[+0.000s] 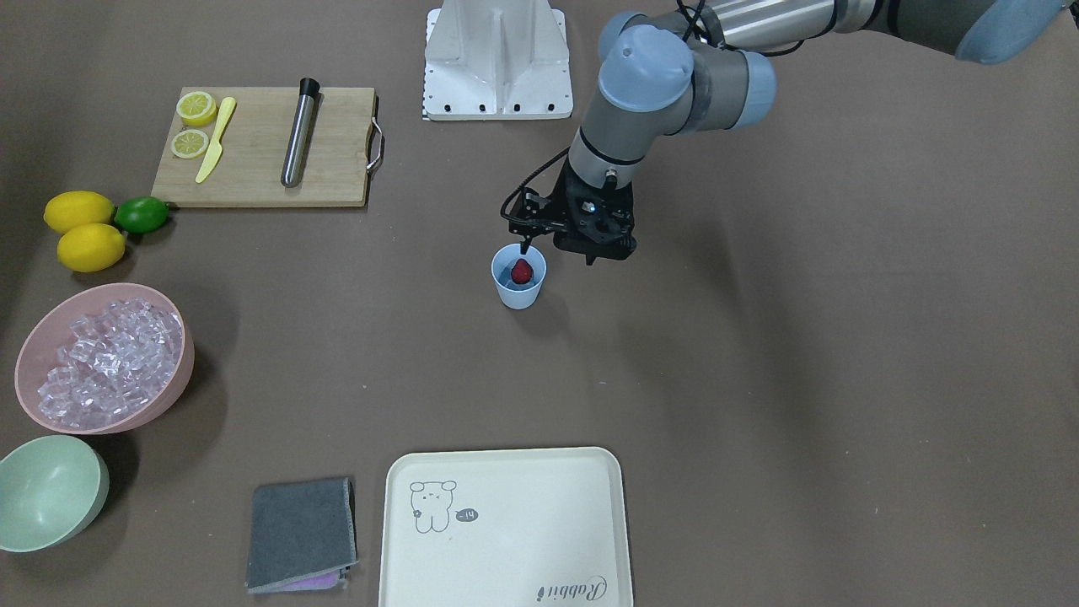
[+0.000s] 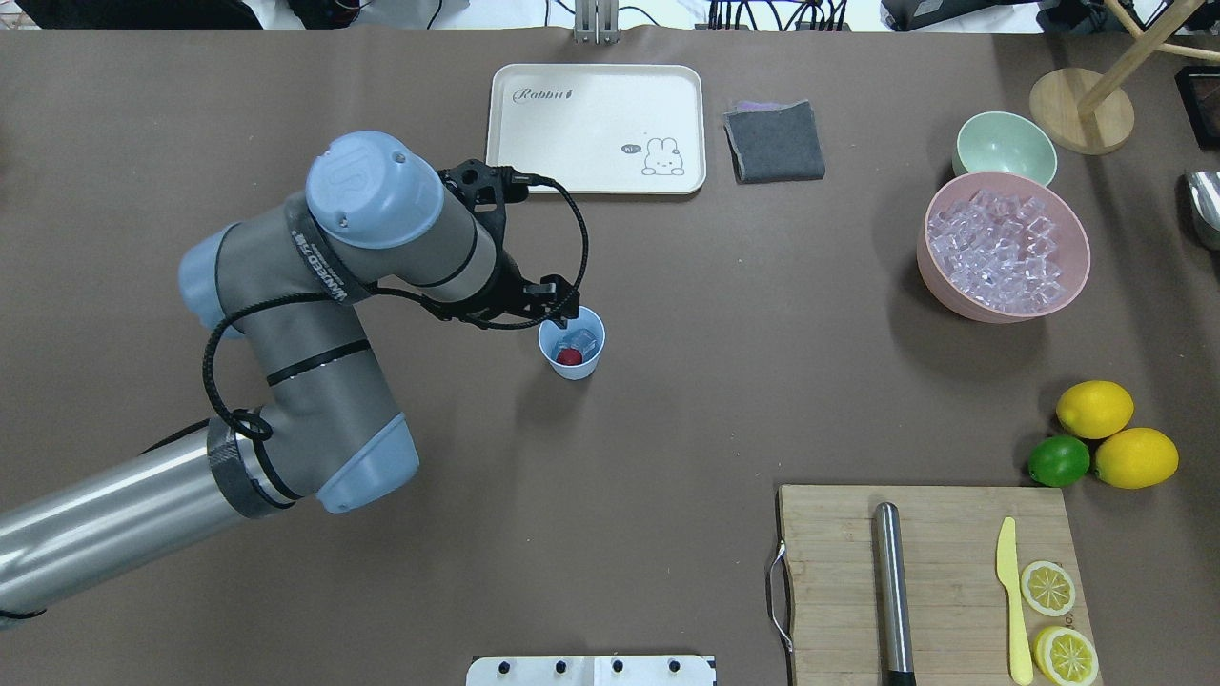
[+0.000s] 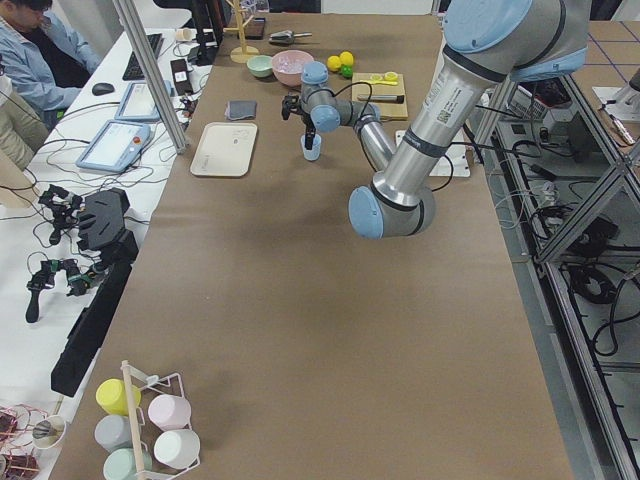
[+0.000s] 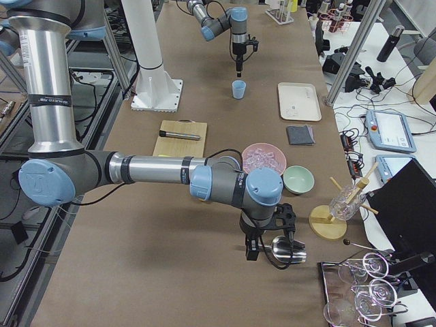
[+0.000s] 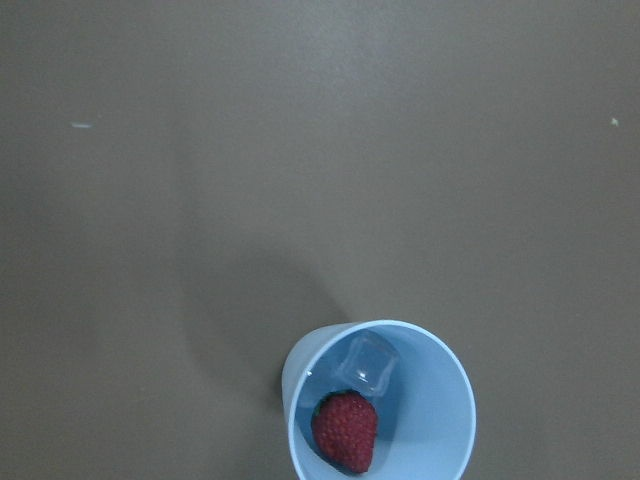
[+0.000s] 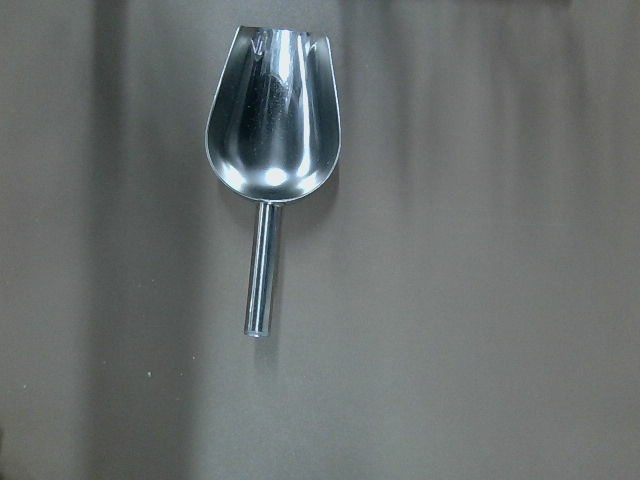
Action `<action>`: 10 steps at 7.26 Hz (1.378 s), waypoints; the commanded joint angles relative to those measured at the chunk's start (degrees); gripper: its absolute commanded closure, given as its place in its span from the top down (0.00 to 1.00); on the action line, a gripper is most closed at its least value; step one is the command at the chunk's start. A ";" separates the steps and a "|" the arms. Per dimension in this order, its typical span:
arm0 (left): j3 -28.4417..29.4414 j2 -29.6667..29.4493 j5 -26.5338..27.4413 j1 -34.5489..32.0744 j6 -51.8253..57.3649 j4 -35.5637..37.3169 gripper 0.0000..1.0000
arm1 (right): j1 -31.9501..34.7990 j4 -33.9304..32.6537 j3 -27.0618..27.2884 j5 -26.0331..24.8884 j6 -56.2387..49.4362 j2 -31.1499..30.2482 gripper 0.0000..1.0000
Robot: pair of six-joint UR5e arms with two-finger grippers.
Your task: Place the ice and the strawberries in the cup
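Red and seed-pitted, the strawberry [image 5: 345, 432] lies in the bottom of the cup [image 5: 440, 400], low in the left wrist view. Its long axis runs roughly up and down the frame, broad end toward the top and narrow tip toward the lower edge. The green cap barely shows, only a dark fringe at its upper left. One clear ice cube [image 5: 366, 362] touches that broad end.

The cup is light blue and tapered. It stands upright, mouth up, near the middle of the front-facing view.

The left gripper [image 1: 557, 253] hangs pointing down just above the cup, its fingers spread wide and holding nothing, one fingertip [image 1: 524, 246] over the rim.

More ice [image 1: 110, 358] is heaped in the pink bowl [image 1: 169, 396] at that view's left edge.

The right gripper [image 4: 269, 246] hovers over a metal scoop [image 6: 270, 150]; I cannot tell how far its jaws are parted.
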 commanded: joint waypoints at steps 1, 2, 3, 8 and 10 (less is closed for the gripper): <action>-0.29 5.09 -4.66 -8.09 9.79 0.13 0.97 | 0.00 0.00 0.03 0.02 0.07 0.00 1.00; -0.03 7.20 -8.96 -13.27 13.76 -0.04 0.97 | 0.00 0.00 0.03 0.02 -0.10 -0.09 1.00; 0.50 10.10 -12.05 -18.02 19.62 -0.13 0.97 | 0.00 0.00 0.12 0.02 -0.19 -0.09 1.00; 8.68 27.13 -24.63 -43.78 53.19 -0.84 0.97 | 0.00 -0.18 0.64 0.11 -0.02 0.00 1.00; 8.76 32.17 -25.52 -48.81 61.49 -0.58 0.97 | 0.00 -0.26 1.09 0.11 -0.02 -0.18 1.00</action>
